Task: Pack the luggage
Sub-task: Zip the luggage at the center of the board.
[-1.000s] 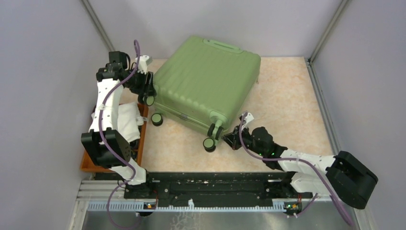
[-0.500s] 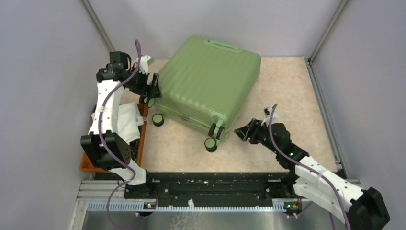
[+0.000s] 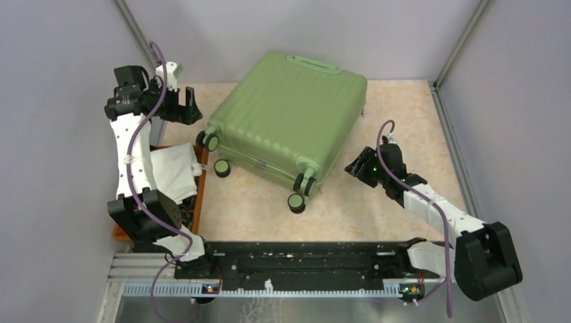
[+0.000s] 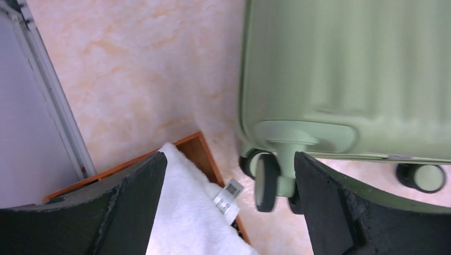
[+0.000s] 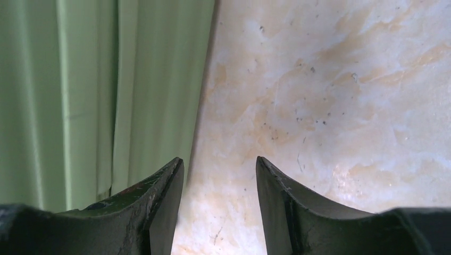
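luggage (image 3: 289, 118): closed, lying flat with its ribbed green shell up, far-centre of the surface (image 3: 404, 134). It sits skewed, wheel end facing the near-left. Top handle (image 3: 313, 65) is on the far side, close to the back wall. Four black wheels (image 3: 295, 201) show along the near-left end, two near each corner.

left arm (image 3: 128, 161): raised over the far-left corner of the surface. The left jaws are spread wide with nothing in them. The left wrist view looks down between them at a luggage corner, one wheel pair (image 4: 268, 180) and the tray below. No contact.

right arm (image 3: 431, 205): reaches in from the near-right. The right jaws sit just beside the luggage's right-hand side, near the corner with the nearest wheels. They are parted and empty. In the right wrist view the ribbed shell fills the left and bare marbled surface the right. One jaw overlaps the shell edge there, so contact can't be told from that view. The overhead view shows a small gap.

Orange-brown tray (image 3: 202, 182) sits at the left edge of the surface with a white cloth (image 3: 168, 171) in it. A small printed tag (image 4: 228, 191) is on the cloth's edge. The tray's far corner is near the luggage's left wheels; can't tell if they touch.
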You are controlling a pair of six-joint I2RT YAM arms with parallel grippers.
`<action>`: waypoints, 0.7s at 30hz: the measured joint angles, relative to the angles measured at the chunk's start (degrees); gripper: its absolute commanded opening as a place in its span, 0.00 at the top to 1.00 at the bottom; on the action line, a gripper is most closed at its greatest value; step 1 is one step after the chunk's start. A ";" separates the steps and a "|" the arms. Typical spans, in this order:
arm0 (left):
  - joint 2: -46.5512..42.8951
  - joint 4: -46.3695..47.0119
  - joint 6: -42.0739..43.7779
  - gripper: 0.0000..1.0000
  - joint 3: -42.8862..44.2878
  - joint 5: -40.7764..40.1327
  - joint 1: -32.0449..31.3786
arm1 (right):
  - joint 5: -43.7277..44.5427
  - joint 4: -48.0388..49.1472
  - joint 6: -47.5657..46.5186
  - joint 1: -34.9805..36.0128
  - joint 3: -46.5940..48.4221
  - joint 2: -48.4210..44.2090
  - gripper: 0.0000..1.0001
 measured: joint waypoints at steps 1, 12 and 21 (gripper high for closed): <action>0.48 1.95 -0.46 0.07 -0.96 -1.09 0.44 | -0.42 0.57 0.09 -0.55 0.42 1.29 0.49; 8.66 22.60 -7.52 0.12 -16.68 -11.69 -0.90 | -3.43 4.48 0.98 -7.13 8.90 17.35 0.52; 19.63 25.44 -9.31 0.17 -14.53 -13.42 -4.98 | -5.84 3.82 -0.04 -10.21 27.45 32.85 0.54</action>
